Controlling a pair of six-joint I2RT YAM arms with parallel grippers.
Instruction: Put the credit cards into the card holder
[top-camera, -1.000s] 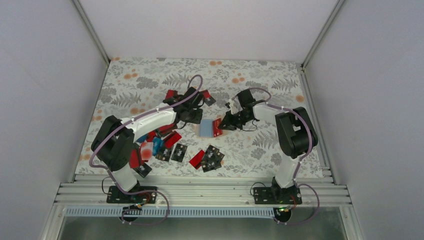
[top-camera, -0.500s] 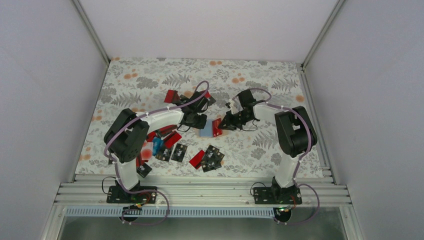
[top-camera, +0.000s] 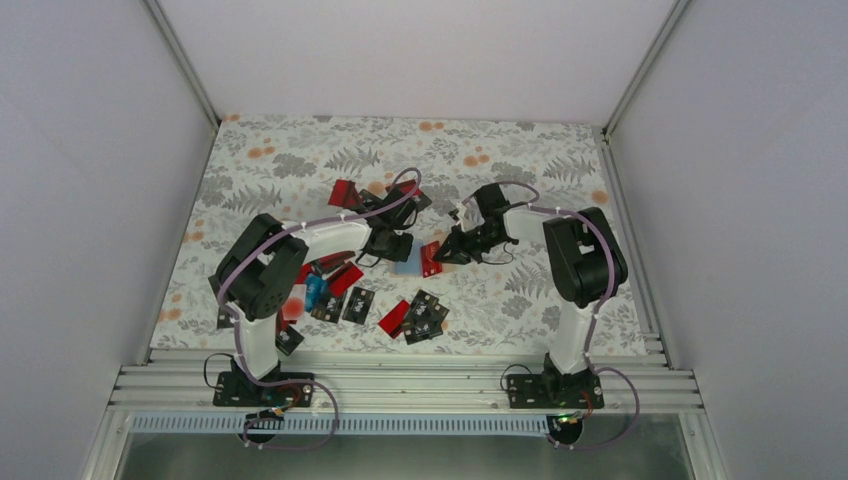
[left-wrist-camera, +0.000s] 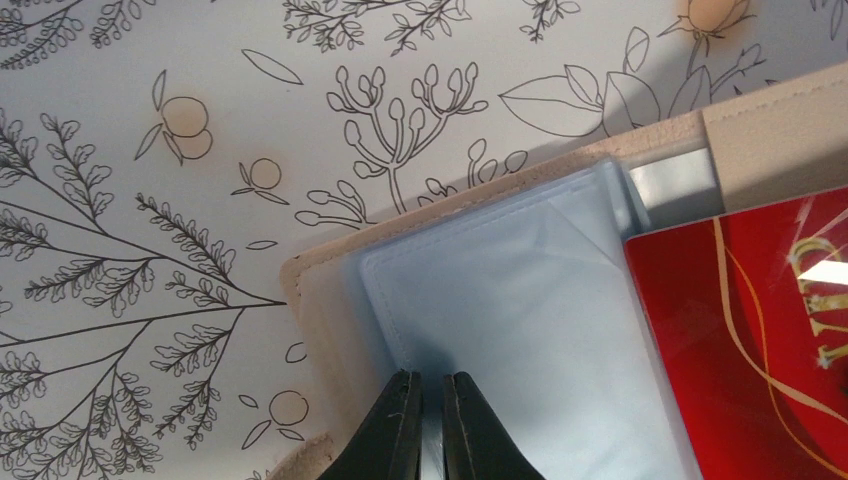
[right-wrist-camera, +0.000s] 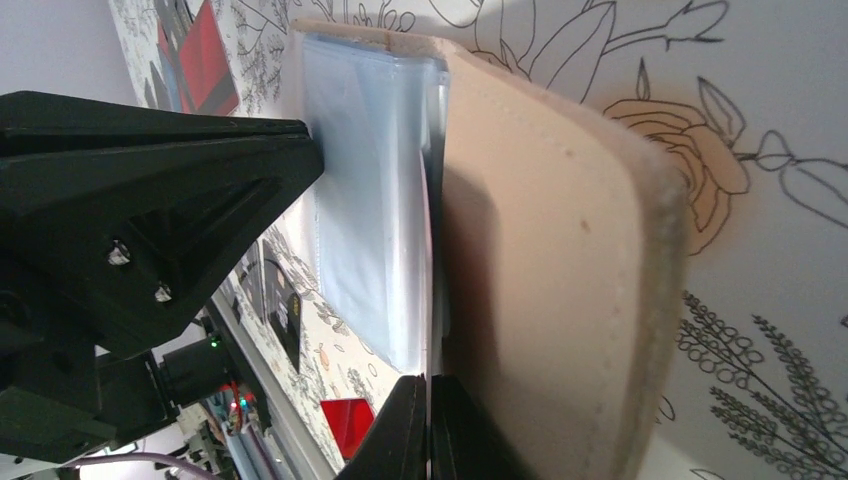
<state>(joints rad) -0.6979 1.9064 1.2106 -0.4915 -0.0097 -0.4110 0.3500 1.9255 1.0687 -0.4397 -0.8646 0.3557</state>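
Note:
The card holder (top-camera: 407, 263) lies open mid-table, with tan edges and light-blue pockets (left-wrist-camera: 520, 300). My left gripper (left-wrist-camera: 431, 388) is shut, its tips resting on the left blue pocket near the tan border; I cannot tell if it pinches the plastic. A red card (left-wrist-camera: 750, 330) with gold markings lies over the holder's right half. My right gripper (right-wrist-camera: 429, 390) is shut on that card, seen edge-on as a thin line (right-wrist-camera: 428, 250), beside the raised tan flap (right-wrist-camera: 550, 260). In the top view the two grippers, left (top-camera: 396, 246) and right (top-camera: 447, 254), meet over the holder.
Loose cards lie scattered toward the front: black cards (top-camera: 358, 303) (top-camera: 425, 315), a red one (top-camera: 394, 318), a blue one (top-camera: 316, 290) and more red ones under the left arm. Another red card (top-camera: 343, 192) lies behind the left gripper. The frame rail (top-camera: 400, 380) runs along the near edge.
The left arm came down onto the holder and its gripper closed, the tips ending on the blue pocket. The right gripper stayed shut on the red card, shifting slightly left.

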